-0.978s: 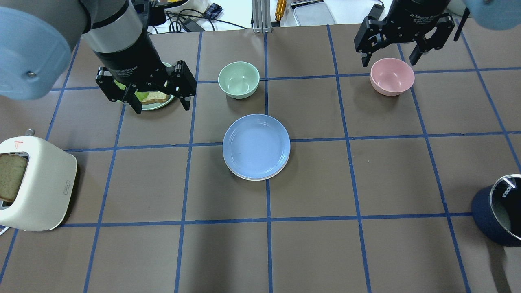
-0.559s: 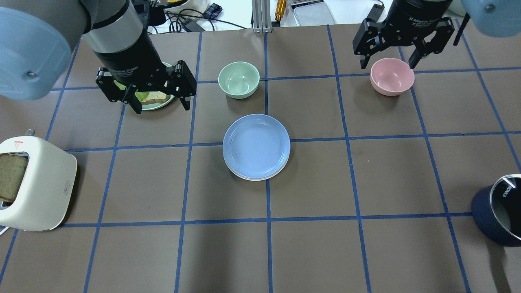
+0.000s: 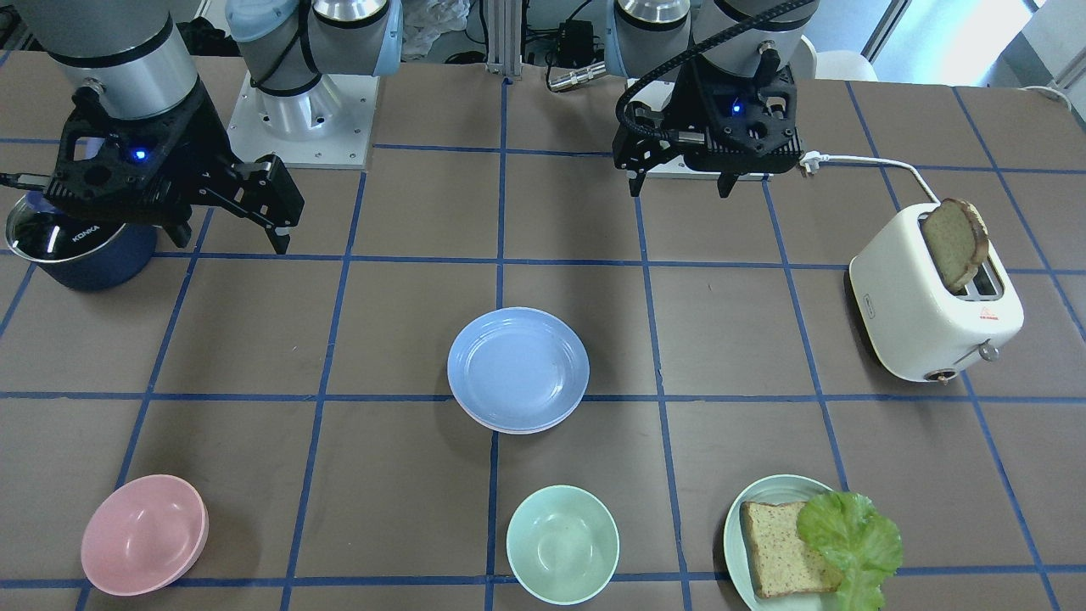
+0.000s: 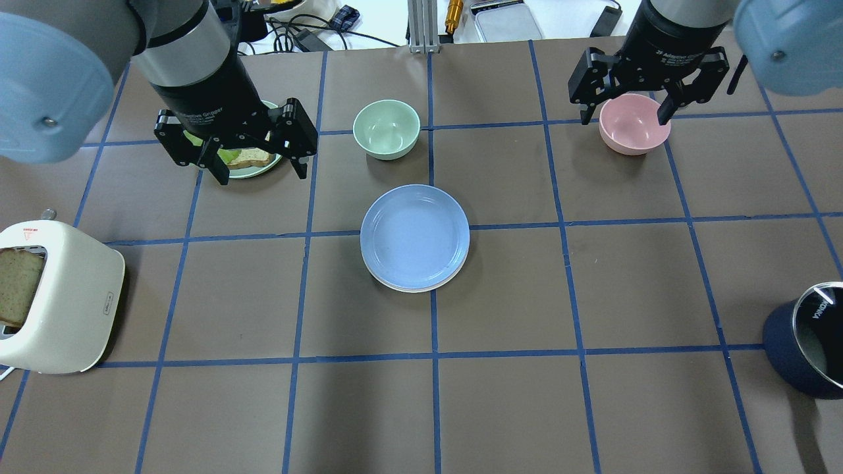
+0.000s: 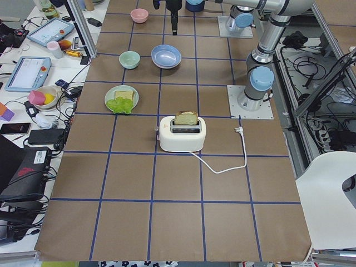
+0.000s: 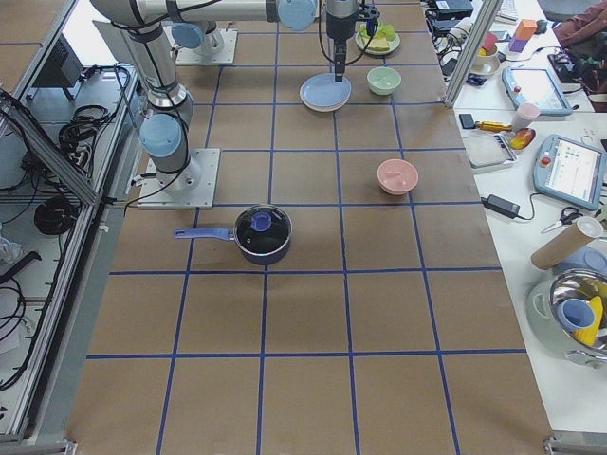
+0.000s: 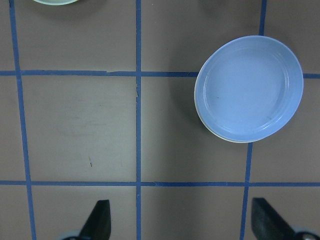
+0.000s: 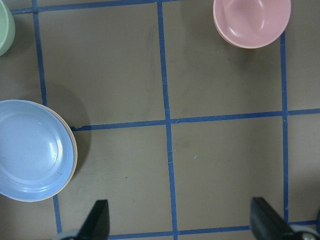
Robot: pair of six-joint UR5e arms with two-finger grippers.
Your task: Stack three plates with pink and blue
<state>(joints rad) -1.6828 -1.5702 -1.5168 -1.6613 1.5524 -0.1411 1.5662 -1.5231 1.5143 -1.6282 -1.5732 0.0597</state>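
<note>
Toaster (image 4: 59, 296) holds bread (image 4: 16, 286); left gripper (image 4: 263, 174), fingers apart, empty; green plate (image 3: 768, 490) carries bread and lettuce (image 3: 848, 535); mint bowl (image 4: 386, 128) empty; blue plate (image 4: 415, 236) tops the centre stack (image 4: 408, 288); pink bowl (image 4: 633, 125) empty; right gripper (image 4: 623, 120), fingers apart; brown table (image 4: 593, 296), blue grid.

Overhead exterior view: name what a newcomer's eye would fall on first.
The light blue round plastic plate at the centre of the brown gridded table draws the eye first, a paler rim peeking out beneath it. Next comes the cream-white toaster with a bread slice at the view's left edge. The left gripper and right gripper hang open well above the table, one to each side.
</note>
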